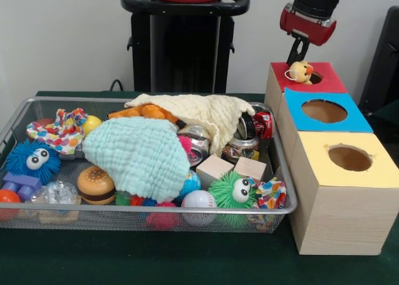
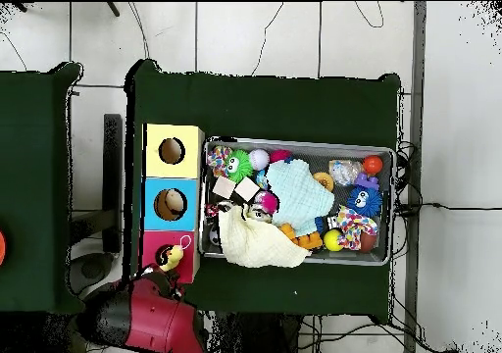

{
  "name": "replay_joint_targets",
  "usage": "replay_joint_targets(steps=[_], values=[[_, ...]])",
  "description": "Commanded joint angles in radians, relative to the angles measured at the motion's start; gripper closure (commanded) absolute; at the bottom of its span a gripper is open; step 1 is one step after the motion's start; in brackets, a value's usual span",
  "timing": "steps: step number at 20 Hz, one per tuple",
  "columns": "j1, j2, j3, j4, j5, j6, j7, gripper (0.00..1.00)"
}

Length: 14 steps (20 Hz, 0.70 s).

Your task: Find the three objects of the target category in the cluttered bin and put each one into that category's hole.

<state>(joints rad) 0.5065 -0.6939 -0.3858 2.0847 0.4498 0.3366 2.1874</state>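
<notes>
We see the gripper (image 1: 298, 55) hanging over the red-topped box (image 1: 327, 80), directly above a small yellow and orange plush toy (image 1: 301, 72) that sits at the hole (image 1: 315, 78). Its fingers are closed. Well off to the side of the gripper, on the green surface (image 1: 187, 260), lies the wire mesh bin (image 1: 156, 221), where orange plush (image 1: 146, 112) shows under a cream cloth (image 1: 206, 113). A mint cloth (image 1: 140, 155) covers the bin's middle.
</notes>
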Motion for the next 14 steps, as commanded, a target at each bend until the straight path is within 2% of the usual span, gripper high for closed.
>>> replay_joint_targets(steps=[1,4,10,14], values=[[0.006,0.059,0.114,-0.119,0.112,-0.193,0.294,1.0],[0.019,0.066,0.095,-0.137,0.12,-0.162,0.296,1.0],[-0.006,0.066,0.125,-0.128,0.129,-0.203,0.287,1.0],[0.019,0.074,0.085,-0.157,0.142,-0.165,0.293,1.0]])
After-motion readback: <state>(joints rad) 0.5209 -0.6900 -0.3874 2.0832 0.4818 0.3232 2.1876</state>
